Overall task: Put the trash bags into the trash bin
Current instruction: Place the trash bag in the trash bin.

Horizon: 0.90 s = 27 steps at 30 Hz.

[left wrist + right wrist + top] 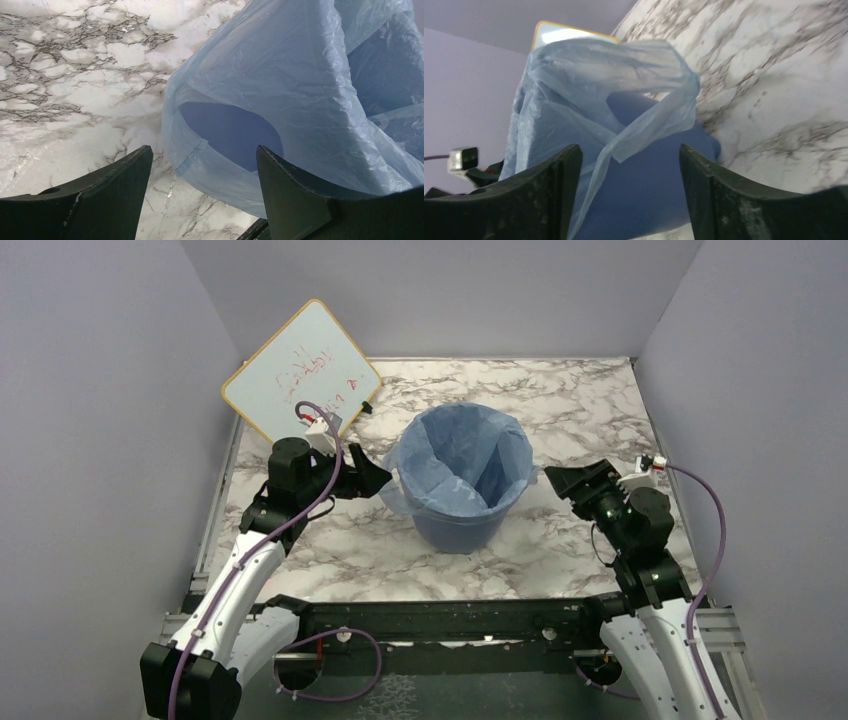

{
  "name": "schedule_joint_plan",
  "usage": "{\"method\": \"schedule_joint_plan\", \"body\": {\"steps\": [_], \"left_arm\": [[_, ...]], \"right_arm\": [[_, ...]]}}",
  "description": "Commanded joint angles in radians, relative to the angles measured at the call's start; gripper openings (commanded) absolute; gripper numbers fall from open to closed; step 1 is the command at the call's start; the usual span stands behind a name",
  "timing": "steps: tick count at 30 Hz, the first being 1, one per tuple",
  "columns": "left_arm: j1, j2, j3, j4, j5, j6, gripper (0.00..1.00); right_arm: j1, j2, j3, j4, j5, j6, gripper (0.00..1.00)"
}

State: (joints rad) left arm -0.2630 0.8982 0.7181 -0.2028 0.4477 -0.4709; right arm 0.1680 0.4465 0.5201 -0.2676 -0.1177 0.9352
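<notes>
The blue trash bin (462, 525) stands upright in the middle of the marble table. The light-blue trash bag (462, 455) lines it, with its edges draped over the rim and a handle loop hanging down the left side (220, 155). My left gripper (383, 478) is open just left of the bin, its jaws apart with the loop ahead of them, holding nothing. My right gripper (553, 480) is open to the right of the bin, a short way off, also holding nothing. The right wrist view shows the bag (589, 85) above the bin's wall (649, 185).
A white board with red writing (300, 370) leans at the back left, behind the left arm. Grey walls close in the table on three sides. A black rail (440, 618) runs along the near edge between the arm bases.
</notes>
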Motion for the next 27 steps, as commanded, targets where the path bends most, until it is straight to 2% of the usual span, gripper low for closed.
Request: {"method": "schedule_joint_plan", "body": {"steps": [1, 5, 10, 14, 21, 27], "left_arm": [[0.005, -0.013, -0.010, 0.036, 0.031, -0.035, 0.78], [0.005, -0.016, -0.011, 0.040, 0.035, -0.039, 0.78], [0.005, -0.023, -0.005, 0.029, 0.038, -0.038, 0.78], [0.005, -0.048, 0.024, -0.011, -0.010, -0.029, 0.78], [0.005, -0.094, 0.122, -0.091, -0.142, 0.061, 0.84], [0.004, -0.014, 0.257, -0.107, -0.015, 0.206, 0.89]], "right_arm": [[-0.005, -0.016, -0.094, 0.130, -0.182, 0.262, 0.68], [-0.005, 0.006, -0.173, 0.286, -0.281, 0.338, 0.60], [-0.005, 0.044, -0.210, 0.365, -0.330, 0.389, 0.60], [-0.005, 0.040, -0.219, 0.368, -0.332, 0.396, 0.58], [-0.005, -0.021, -0.189, 0.216, -0.236, 0.380, 0.58], [-0.005, -0.031, -0.186, 0.254, -0.255, 0.388, 0.57]]}}
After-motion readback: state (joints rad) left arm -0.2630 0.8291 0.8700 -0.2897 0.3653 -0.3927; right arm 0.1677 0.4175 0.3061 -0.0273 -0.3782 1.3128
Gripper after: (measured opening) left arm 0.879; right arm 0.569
